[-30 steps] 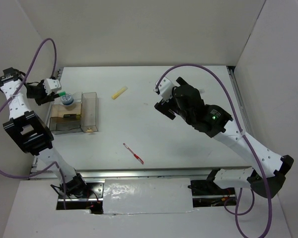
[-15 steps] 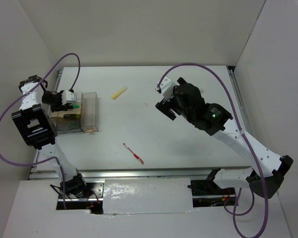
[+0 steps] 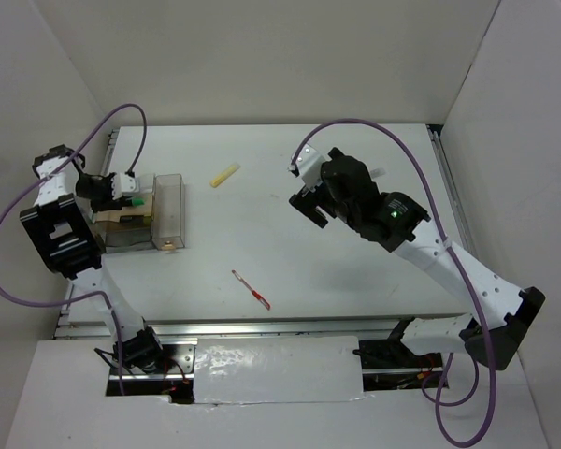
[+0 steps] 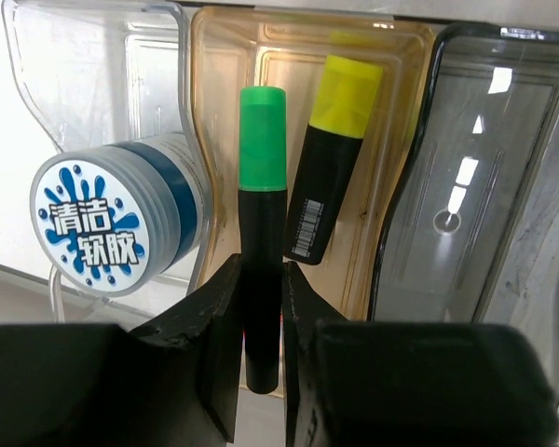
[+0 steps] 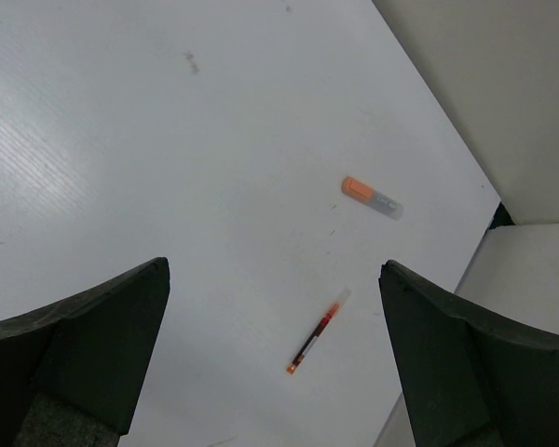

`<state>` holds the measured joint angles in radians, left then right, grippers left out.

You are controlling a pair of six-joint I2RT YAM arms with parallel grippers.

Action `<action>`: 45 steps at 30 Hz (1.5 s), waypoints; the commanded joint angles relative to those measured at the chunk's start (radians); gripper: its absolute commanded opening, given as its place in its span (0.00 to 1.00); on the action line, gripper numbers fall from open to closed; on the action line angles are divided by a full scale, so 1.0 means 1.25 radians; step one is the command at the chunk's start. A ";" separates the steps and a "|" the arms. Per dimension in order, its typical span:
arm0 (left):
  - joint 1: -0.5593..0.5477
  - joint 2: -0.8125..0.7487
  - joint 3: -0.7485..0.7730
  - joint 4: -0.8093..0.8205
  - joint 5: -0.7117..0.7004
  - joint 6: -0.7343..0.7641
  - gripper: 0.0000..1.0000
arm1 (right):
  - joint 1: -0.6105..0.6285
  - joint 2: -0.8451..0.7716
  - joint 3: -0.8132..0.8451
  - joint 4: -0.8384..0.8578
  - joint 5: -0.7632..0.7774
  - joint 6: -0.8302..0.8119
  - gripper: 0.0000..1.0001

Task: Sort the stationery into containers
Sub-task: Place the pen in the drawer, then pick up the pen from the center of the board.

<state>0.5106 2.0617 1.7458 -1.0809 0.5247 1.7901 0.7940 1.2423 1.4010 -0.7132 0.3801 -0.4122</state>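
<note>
While the left claw [image 4: 261, 317] is clamped tight on the tail end of the green highlighter [image 4: 262, 214], the capped end is poking out over the amber tray [image 4: 391, 140], so that's where the task's thing is: held above its slot, not dropped yet as far as I can tell. Inside the amber tray, just beside the green one, a yellow highlighter [image 4: 328, 168] already lies at a slight angle. A round tub [image 4: 107, 228] with a blue label sits in the compartment on one side of the amber tray, and a smoky compartment [image 4: 475, 186] is on the other side. My worry is the release. The claw grips the very tail, near the tray's closest wall, so if it lets go from this height the tail could catch that rim and the pen could tip out, or land crosswise on the yellow one. The right claw [image 5: 275, 345] hangs spread wide with nothing in it, well apart from the amber tray, over the counter [image 3: 355, 281]. A red pen [image 5: 315, 342] and a short marker [image 5: 373, 197] with an orange end are waiting out there too. Compared with a second ago, the left arm has come down lower over the amber tray. The right arm barely budged, and the loose pens haven't moved.
</note>
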 commanded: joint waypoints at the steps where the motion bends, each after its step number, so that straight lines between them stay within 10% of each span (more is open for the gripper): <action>1: 0.008 -0.007 0.012 -0.036 0.028 0.043 0.12 | -0.004 0.003 0.033 -0.007 -0.005 0.012 1.00; 13: 0.010 -0.042 0.000 -0.020 0.056 -0.010 0.57 | -0.001 0.014 0.039 -0.007 -0.006 0.008 1.00; 23: -0.061 -0.104 0.169 -0.104 0.249 -0.277 0.56 | -0.020 0.021 0.047 -0.005 -0.022 0.038 1.00; 29: -0.321 -0.293 -0.115 0.411 0.071 -0.747 0.54 | -0.073 0.043 0.088 -0.017 -0.073 0.100 1.00; 39: -0.415 0.077 0.142 0.590 0.058 -1.276 0.53 | -0.190 0.033 0.138 -0.057 -0.198 0.230 1.00; 45: -0.442 0.177 0.231 0.547 -0.021 -1.231 0.54 | -0.217 0.030 0.143 -0.071 -0.259 0.248 1.00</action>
<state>-0.0055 2.2841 1.9636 -0.4057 0.5297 0.3012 0.5320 1.3052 1.5394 -0.7738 0.1215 -0.1410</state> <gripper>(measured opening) 0.535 0.998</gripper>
